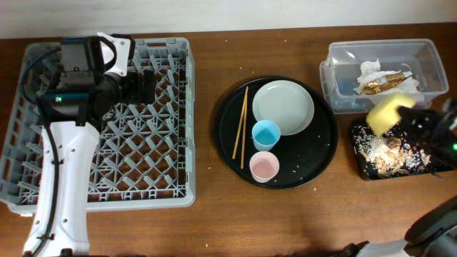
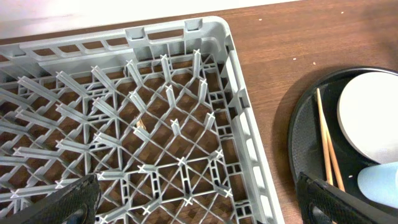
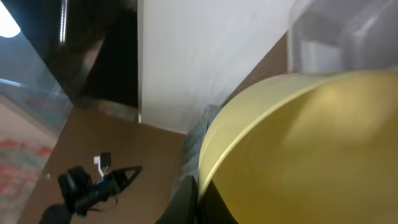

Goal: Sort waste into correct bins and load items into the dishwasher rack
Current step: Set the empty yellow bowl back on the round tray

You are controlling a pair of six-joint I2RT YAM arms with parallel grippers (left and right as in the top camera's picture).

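My right gripper, clamped on the bowl, seemed to be dumping scraps over the tray; probably round tray next, left gripper apart.

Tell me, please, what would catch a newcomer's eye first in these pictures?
The large grey dishwasher rack fills the left of the table, with the left gripper open above it. At the right edge the right gripper holds the yellow bowl over the flat black tray of food scraps. Between them sits a round black tray carrying the plate, blue cup, pink cup and chopsticks.
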